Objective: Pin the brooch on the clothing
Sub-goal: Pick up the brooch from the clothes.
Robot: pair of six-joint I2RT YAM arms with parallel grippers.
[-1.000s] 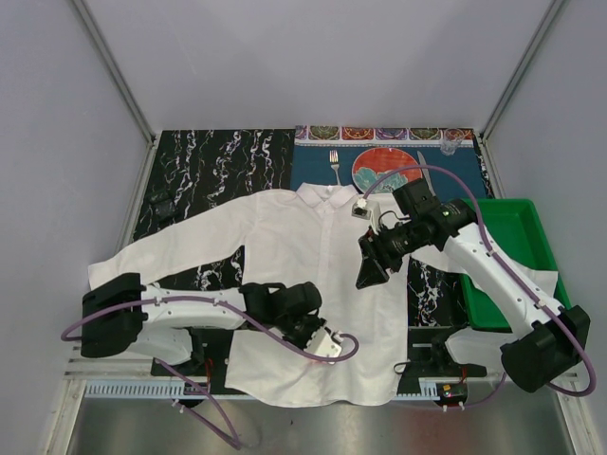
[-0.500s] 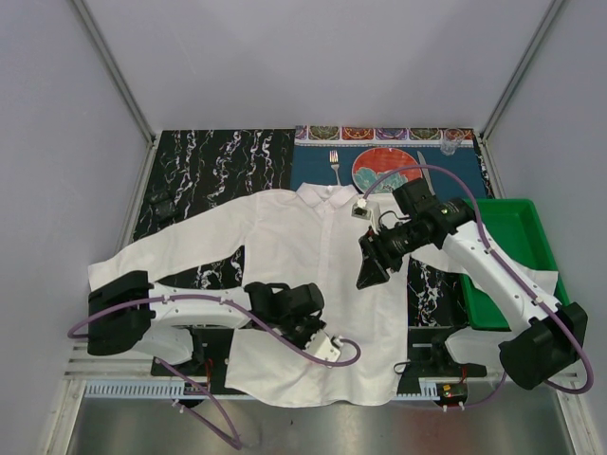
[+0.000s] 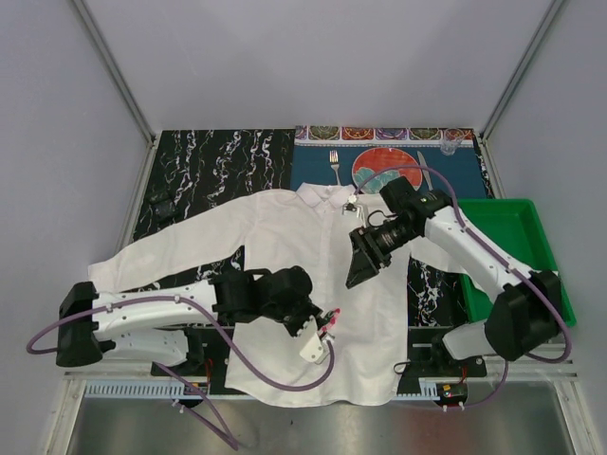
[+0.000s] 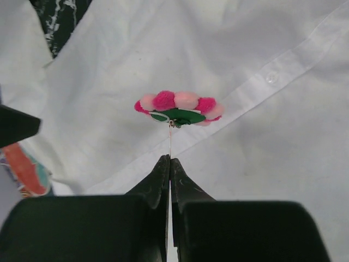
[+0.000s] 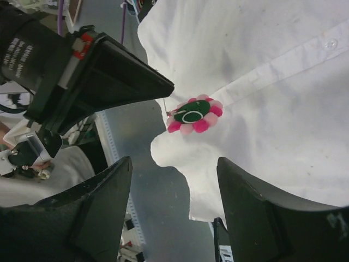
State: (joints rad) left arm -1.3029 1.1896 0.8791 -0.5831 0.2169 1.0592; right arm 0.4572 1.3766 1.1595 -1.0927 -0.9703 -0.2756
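The white shirt lies spread flat over the table. My left gripper is shut on the thin metal pin of the brooch, a pink-and-red flower with a green back, held above the button placket. In the top view the brooch sits at the left gripper's tip, over the lower shirt front. My right gripper is open and empty, above the shirt just right of the placket. In the right wrist view the brooch hangs ahead of the open fingers, beside the left gripper.
A round red-and-teal plate with a fork and knife lies on the blue mat at the back. A green bin stands at the right. A small clip-like bracket on my right arm shows by the collar.
My left gripper has swung up and toward the back with the brooch, its arm stretching out over the shirt. My right gripper has shifted slightly left toward the placket.
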